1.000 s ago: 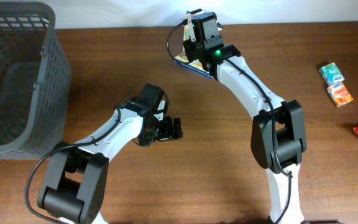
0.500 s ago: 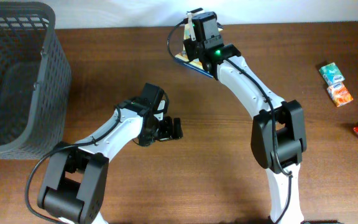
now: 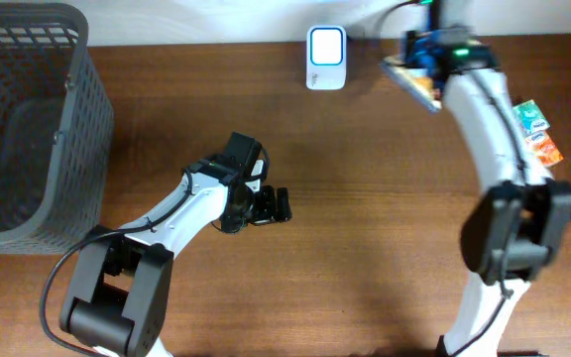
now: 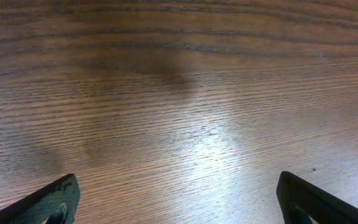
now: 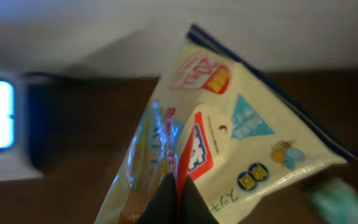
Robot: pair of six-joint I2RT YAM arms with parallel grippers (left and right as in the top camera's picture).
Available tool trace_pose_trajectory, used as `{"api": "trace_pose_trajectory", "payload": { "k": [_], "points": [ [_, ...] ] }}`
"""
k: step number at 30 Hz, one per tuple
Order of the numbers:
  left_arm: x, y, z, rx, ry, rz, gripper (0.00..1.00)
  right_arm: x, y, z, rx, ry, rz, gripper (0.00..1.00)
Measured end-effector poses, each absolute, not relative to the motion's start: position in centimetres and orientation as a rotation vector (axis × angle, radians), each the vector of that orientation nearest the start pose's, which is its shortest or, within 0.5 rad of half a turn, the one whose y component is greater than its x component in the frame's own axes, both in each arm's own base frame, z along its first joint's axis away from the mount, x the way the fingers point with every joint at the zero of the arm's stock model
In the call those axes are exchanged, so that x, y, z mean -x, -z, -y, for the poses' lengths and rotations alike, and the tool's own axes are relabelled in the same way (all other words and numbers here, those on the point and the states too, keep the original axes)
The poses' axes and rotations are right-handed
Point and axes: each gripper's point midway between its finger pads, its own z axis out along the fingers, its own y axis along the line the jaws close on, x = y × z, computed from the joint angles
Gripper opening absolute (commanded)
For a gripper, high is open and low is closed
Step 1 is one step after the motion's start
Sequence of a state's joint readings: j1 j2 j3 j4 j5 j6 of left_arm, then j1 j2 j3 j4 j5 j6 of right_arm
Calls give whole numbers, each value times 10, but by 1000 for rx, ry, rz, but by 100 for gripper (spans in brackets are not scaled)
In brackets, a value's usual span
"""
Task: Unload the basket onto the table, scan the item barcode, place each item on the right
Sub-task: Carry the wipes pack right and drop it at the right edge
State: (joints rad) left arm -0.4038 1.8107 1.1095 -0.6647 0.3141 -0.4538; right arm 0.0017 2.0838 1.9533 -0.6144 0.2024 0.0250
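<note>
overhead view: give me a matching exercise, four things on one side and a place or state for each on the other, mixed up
Things:
1. basket
2. scanner
3. snack packet
4. left gripper

Places or states:
A. open above the bare table
B. pinched in the right gripper
C. left end of the table
D. far edge, white with a blue-rimmed face

Pairs: 1-C, 2-D, 3-B, 4-A

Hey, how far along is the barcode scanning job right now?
Done: the snack packet is picked up, pinched in the right gripper. In hand: it is held to the right of the white scanner, not over its lit face. Left: putting the packet back down; no scan is confirmed. The left gripper sits open, empty.
</note>
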Motion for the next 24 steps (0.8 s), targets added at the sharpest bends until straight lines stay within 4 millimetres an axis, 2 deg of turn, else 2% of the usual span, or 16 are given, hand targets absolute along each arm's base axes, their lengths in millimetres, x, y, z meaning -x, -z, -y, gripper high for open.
{"api": "trace_pose_trajectory", "payload": {
  "k": [2,4,10,11,12,13,15,17,21,24],
  "points": [
    [-307,-25,189,27,566,-3036,99,-563,-207,71,-227,248,-2342,4],
    [-307,-25,189,27,566,-3035,99,-540,-195,121,-390,280,-2401,4],
    [-307,-25,189,26,566,-3035,99,-475,-174,227,-813,332,-2448,4],
    [-307,-25,189,26,566,-3035,99,-472,-173,230,-826,335,-2451,7],
    [-307,-25,189,27,567,-3035,99,-452,-169,253,-920,352,-2457,18],
    [-307,-25,189,26,567,-3035,99,-441,-166,263,-972,356,-2462,32],
    [-308,-25,189,26,567,-3034,99,-427,-164,278,-1030,366,-2463,67],
    [-307,-25,189,26,567,-3034,99,-415,-162,290,-1082,375,-2459,88],
    [-308,-25,189,26,567,-3034,99,-405,-160,297,-1112,381,-2468,100],
    [-307,-25,189,26,567,-3034,99,-401,-159,295,-1118,379,-2487,99]
  ]
}}
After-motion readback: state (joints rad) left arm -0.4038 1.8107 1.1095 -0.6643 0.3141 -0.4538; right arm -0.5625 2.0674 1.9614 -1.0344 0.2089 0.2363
